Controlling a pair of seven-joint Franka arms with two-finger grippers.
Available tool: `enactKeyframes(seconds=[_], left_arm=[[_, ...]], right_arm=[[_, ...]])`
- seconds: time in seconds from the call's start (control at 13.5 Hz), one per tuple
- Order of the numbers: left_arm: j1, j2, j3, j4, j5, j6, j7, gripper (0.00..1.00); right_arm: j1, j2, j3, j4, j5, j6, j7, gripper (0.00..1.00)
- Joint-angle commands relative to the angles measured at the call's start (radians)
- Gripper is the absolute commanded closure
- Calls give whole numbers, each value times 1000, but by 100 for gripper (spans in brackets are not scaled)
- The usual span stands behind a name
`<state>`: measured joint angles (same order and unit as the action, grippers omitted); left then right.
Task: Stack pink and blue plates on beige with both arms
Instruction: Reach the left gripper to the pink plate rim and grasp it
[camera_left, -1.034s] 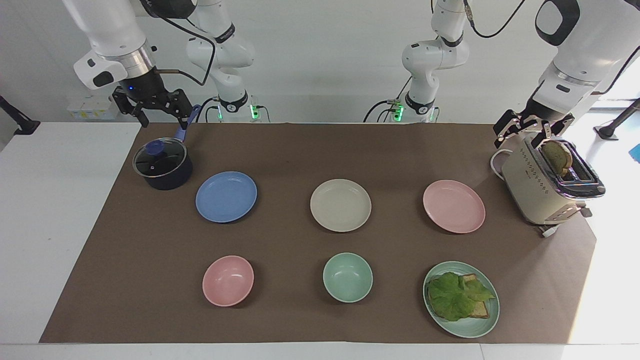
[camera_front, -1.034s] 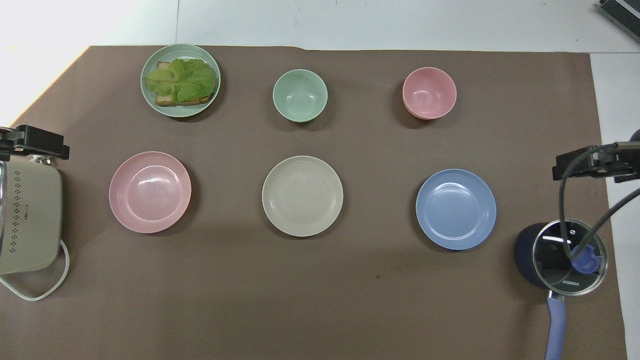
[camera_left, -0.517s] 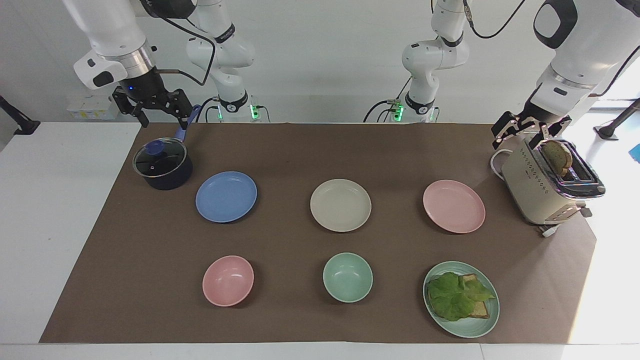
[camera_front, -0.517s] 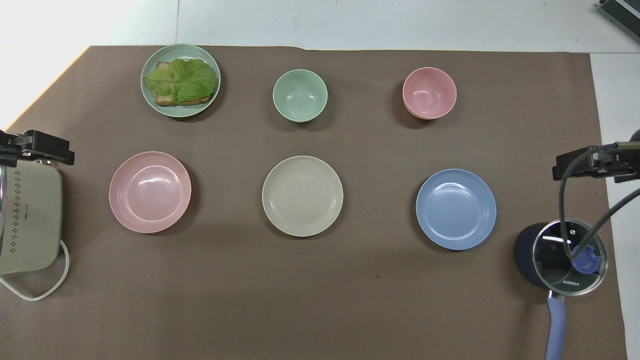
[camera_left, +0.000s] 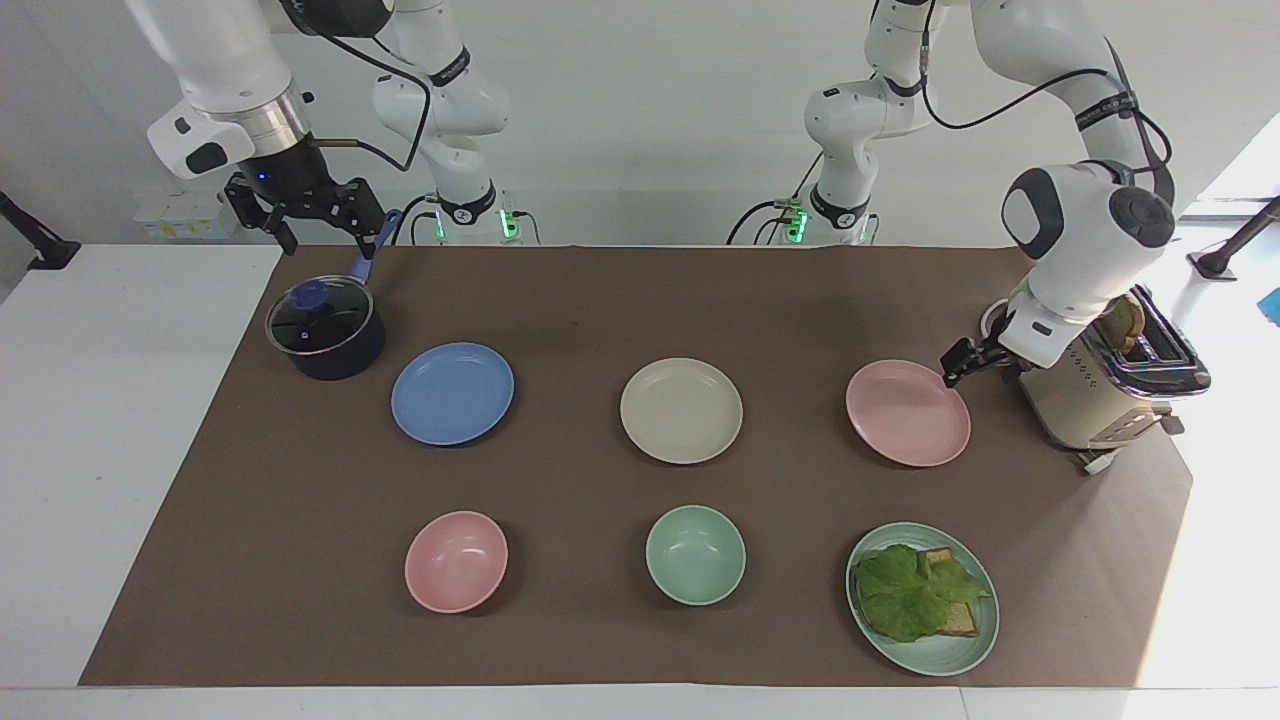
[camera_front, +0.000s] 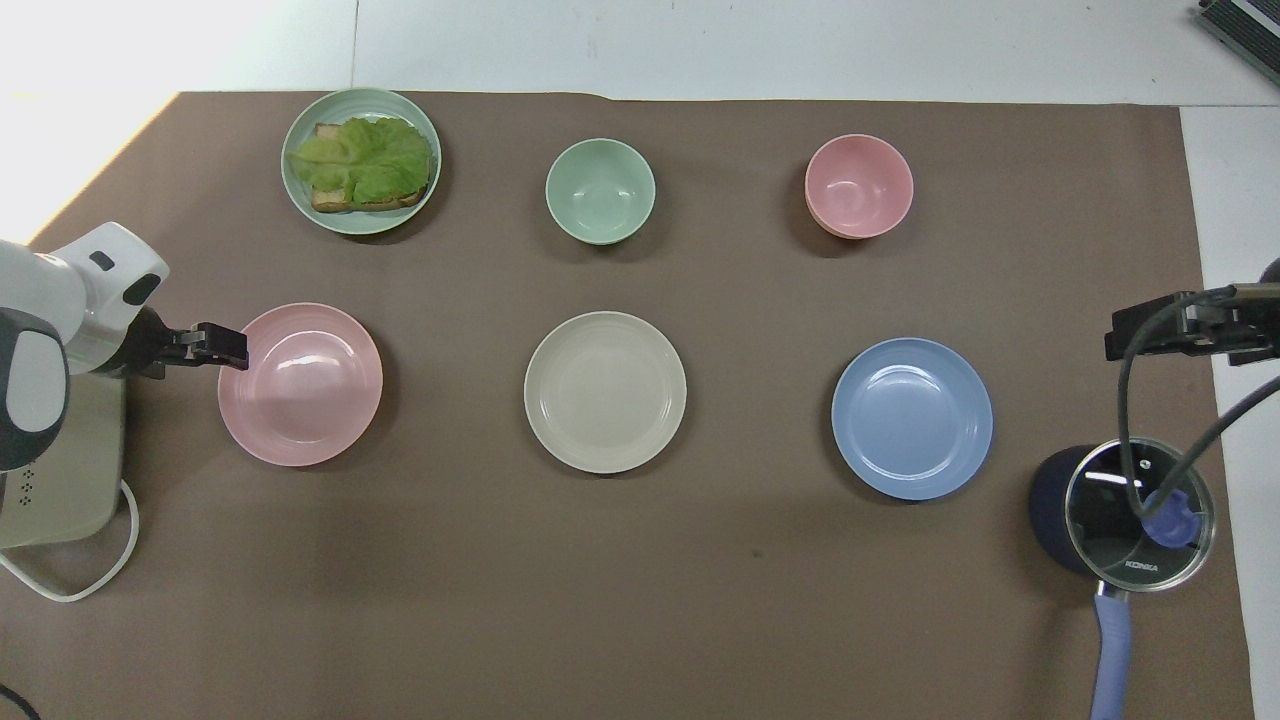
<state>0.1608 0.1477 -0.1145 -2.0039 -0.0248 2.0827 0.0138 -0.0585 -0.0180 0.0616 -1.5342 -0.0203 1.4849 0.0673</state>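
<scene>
Between round glossy pink plate (camera_left: 908, 412) and blue plate (camera_left: 452, 393) lies beige plate (camera_left: 681, 410).

left gripper (camera_front: 215, 345) at pink plate (camera_front: 300, 385) rim, beige plate (camera_front: 605, 392), blue plate (camera_front: 912, 418)

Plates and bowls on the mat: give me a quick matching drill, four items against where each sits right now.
Items:
1. pink plate
2. blue plate
3. beige plate
4. pink bowl

Places:
A. beside the lidded pot
B. between the other two plates
C. farther from the robots than the blue plate
D. at the left pincer, by the toaster

Pairs: 1-D, 2-A, 3-B, 4-C
</scene>
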Motion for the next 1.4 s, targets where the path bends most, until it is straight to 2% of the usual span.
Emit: enactKeyframes(seconds=[0.0,0.3,0.52,0.59,0.74,0.81,0.96,1.33], left_arm=[[17,42,-7,-15,9,43,-20,0],[39,36,-10,-99,-16,59,-181,0],[42,26,-8,-122,-21,43,-193,0],[51,23,-7,-121,-21,24,-192,23],[54,23,-8,-118,-20,17,-190,95],[51,26,-8,-110,-20,10,-195,100],[40,36,-10,-79,-21,-25,-193,100],[22,32,-20,152,-139,-359,-222,100]], right_arm=[[-6,-22,1,-23,22,3,6,0],[-7,-22,0,-23,22,3,14,0],[-7,-22,0,-23,20,3,16,0],[-7,-22,0,-23,20,3,16,0],[-12,-22,0,-23,20,3,16,0],[-14,-22,0,-23,20,5,16,0],[-14,-22,0,-23,20,8,16,0],[-14,-22,0,-24,20,17,16,0]])
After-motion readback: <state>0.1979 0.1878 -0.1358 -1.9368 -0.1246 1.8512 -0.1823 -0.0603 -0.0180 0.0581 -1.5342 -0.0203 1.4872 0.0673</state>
